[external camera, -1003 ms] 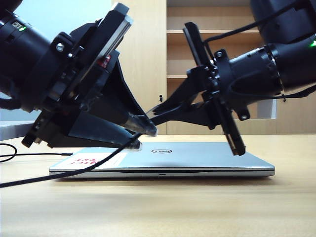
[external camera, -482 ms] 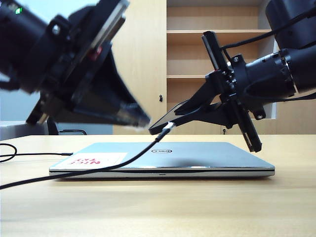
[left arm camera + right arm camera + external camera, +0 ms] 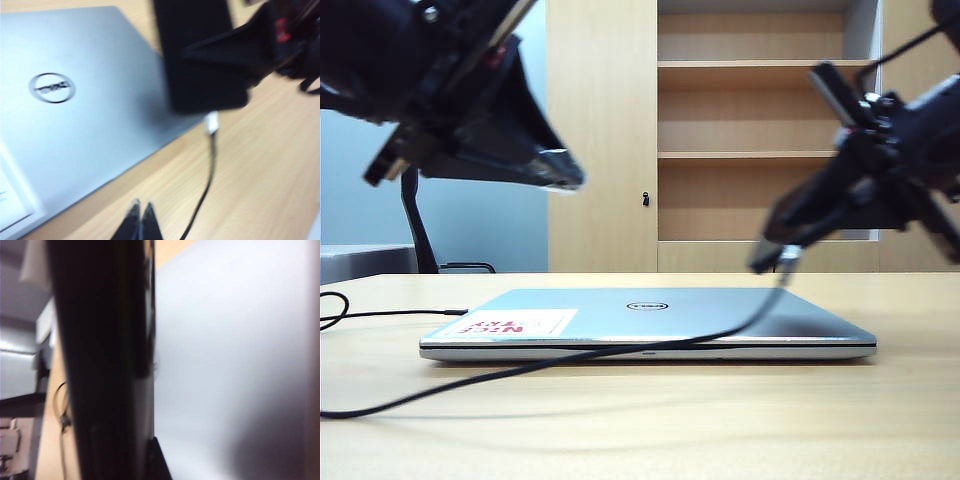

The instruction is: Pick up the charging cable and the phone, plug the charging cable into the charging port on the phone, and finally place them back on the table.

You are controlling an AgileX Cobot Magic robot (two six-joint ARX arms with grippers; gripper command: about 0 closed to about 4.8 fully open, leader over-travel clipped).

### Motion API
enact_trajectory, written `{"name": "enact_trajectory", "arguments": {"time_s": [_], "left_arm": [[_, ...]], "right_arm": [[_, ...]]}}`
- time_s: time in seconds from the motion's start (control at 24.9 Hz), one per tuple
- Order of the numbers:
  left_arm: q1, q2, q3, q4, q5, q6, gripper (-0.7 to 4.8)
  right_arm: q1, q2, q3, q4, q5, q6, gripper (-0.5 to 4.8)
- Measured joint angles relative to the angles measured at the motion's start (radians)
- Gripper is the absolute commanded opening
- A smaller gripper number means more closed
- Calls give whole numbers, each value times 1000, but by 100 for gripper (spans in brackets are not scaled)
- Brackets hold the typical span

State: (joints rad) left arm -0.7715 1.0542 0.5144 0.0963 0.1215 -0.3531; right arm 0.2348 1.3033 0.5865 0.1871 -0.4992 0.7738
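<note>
Change: a sec ago the left gripper [image 3: 563, 180] was down at the middle of the exterior view, at the plug end of the cable [image 3: 620, 350], with the phone [image 3: 200, 55] just opposite. It has now let go, snapped its fingers together on nothing, and risen to the upper left of the frame. In the left wrist view its two tips [image 3: 140, 222] sit touching at the bottom edge, empty.

The right gripper [image 3: 850, 190] is clamped on the phone and has swung it from centre to the right side of the exterior view. It's blurred there, above the right end of the laptop [image 3: 650, 315].

In the left wrist view the silver plug [image 3: 212, 122] sits against the phone's short edge at top centre. The cord hangs from it toward the bottom of the frame. In the exterior view the cord trails from the phone down and left across the table [image 3: 720, 430].

Meaning, as I judge it: plug-in looks done, since the cord follows the phone w/o the left gripper's help. How deep the plug is seated can't be told (blur). What's left is setting phone + cable down on the table.

Writing:
- "DELL" logo in a ring on the laptop lid [image 3: 52, 88].
- White sticker [image 3: 510, 322] at the lid's left w/ red letters, which I can't read for sure.
- Nothing legible on the phone.
</note>
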Motion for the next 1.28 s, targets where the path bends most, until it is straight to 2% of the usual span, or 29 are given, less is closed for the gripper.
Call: {"name": "enact_trajectory", "arguments": {"time_s": [0.04, 0.12, 0.2, 0.36, 0.64, 1.16, 1.28], "left_arm": [[32, -21, 0, -27, 0, 19, -6], [68, -48, 0, -50, -1, 48, -6], [98, -64, 0, -60, 0, 68, -6], [111, -68, 0, -66, -2, 74, -6], [108, -68, 0, -72, 0, 76, -6], [108, -68, 0, -72, 0, 76, -6], [108, -68, 0, -72, 0, 76, -6]], "right_arm": [[-75, -2, 27, -83, -42, -39, -6], [-162, -2, 60, -186, -83, -95, -6], [-231, -1, 91, -280, -85, -185, -6], [-289, 21, 138, -369, -87, -277, -6], [-296, 150, 215, -474, -86, -394, -6], [-296, 267, 261, -502, -77, -400, -5], [-296, 267, 262, -504, -61, -400, 109]]}}
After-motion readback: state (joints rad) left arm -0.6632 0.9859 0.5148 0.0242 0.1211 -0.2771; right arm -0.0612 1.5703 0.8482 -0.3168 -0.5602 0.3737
